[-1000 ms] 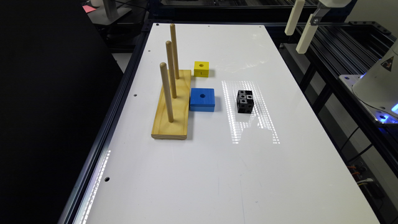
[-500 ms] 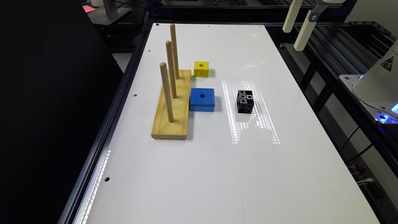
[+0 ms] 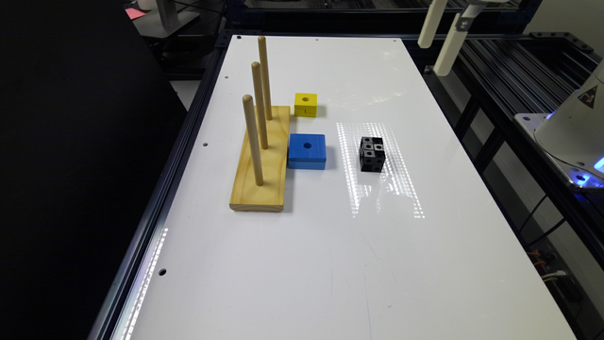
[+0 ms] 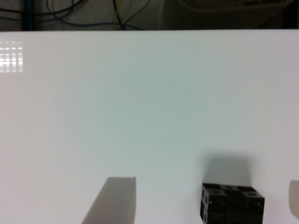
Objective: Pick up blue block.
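1. Gripper (image 3: pixel 432 59) hangs high over the right side of the white table (image 3: pixel 330 264), at about 2 o'clock from the blue block in the exterior view. Over the last second it has drifted a little toward the exterior view's left, closing slightly on the objects. In the wrist view its two fingers (image 4: pixel 116 200) stand wide apart with nothing between them, so it is released and empty.
2. Wooden peg board (image 3: pixel 262 165), with three upright pegs, has not moved; it lies at 9 o'clock from the blue block, just beside it or touching.
3. Blue block (image 3: pixel 307 150) lies flat on the table, hole up, where it was a second ago and well apart from the gripper.
4. Yellow cube (image 3: pixel 305 104) sits at 12 o'clock from the blue block, near but apart, unchanged.
5. Black cube (image 3: pixel 372 153) sits at 3 o'clock from the blue block; in the wrist view it shows low between the fingers.
6. Judgement: the approach has only begun. The arm must travel on past the black cube and descend, and the peg board crowds the block's 9 o'clock side.
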